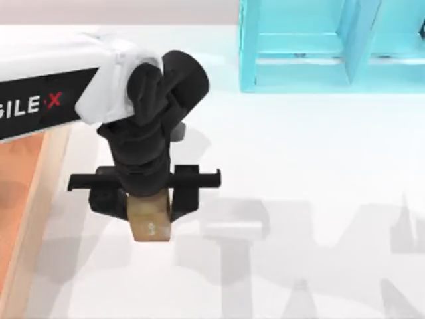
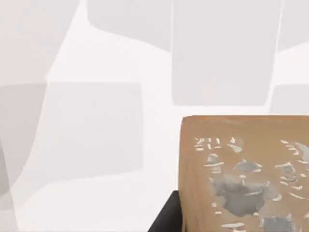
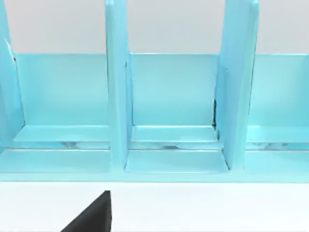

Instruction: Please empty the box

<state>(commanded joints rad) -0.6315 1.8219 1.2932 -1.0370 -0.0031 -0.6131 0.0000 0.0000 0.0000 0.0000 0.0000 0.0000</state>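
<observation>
The box (image 1: pixel 41 193) lies at the table's left edge, its orange-brown floor and a tan rim in the top view. Just right of that rim, over the white table, my left gripper (image 1: pixel 149 205) is shut on a small tan-gold cube (image 1: pixel 151 224), which sticks out below the black fingers (image 1: pixel 186 194). In the left wrist view the cube (image 2: pixel 246 179) is close up, with grey-white flecks on its face, above the white table. A dark part of my right gripper (image 3: pixel 94 216) shows in the right wrist view, facing the shelf.
A turquoise shelf unit (image 1: pixel 319 46) stands at the back right of the table; its upright dividers (image 3: pixel 118 96) form several compartments. White tabletop (image 1: pixel 305 199) stretches between the cube and the shelf.
</observation>
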